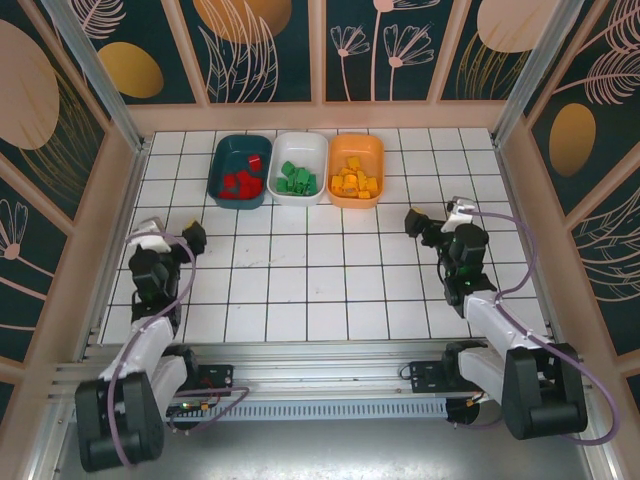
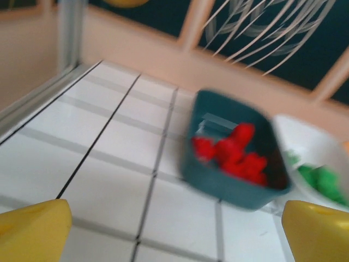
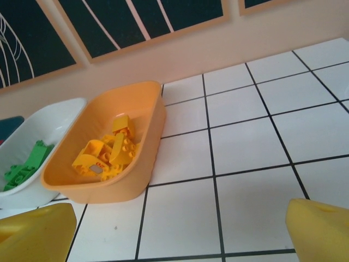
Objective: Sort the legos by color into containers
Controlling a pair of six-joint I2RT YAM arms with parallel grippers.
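Jaws: your left gripper (image 1: 192, 238) and right gripper (image 1: 415, 221) are both released, fingers spread wide; each sits over the table (image 1: 320, 285), well apart from the other
Tubs: three in a row by the far edge, side by side; teal tub (image 1: 221, 165) left, white tub (image 1: 303, 141) middle, orange tub (image 1: 358, 141) right
Legos: you have red legos (image 1: 240, 182) in teal; green legos (image 1: 298, 181) in white; yellow legos (image 1: 355, 184) in orange
Left wrist: blurred; teal tub ahead, white beside it
Right wrist: orange tub ahead-left
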